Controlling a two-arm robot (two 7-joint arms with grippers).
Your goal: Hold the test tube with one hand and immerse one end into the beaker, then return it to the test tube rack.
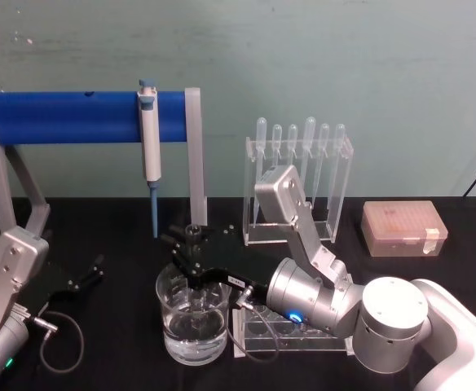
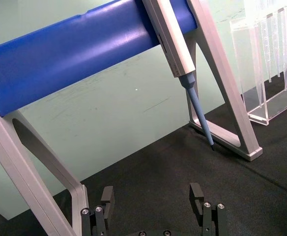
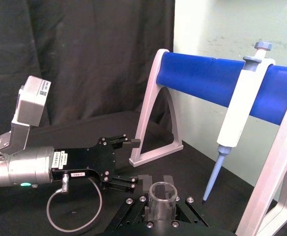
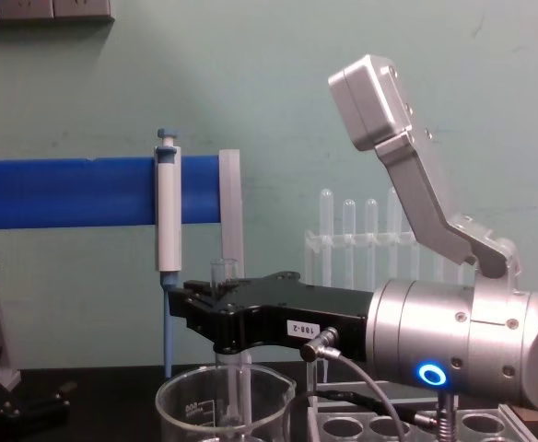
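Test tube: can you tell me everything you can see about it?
The test tube is a clear glass tube with an open round rim on top, and it looks empty inside. It stands upright. The right gripper is shut on its upper part, with black fingers pressing it from both sides. Its lower part hangs down inside the beaker, which holds some clear liquid. I cannot tell whether the tube's round bottom touches the liquid.

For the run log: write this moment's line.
right black flat gripper: shut on wide clear glass test tube | tube end: in squat clear glass beaker | left gripper: open, parked left
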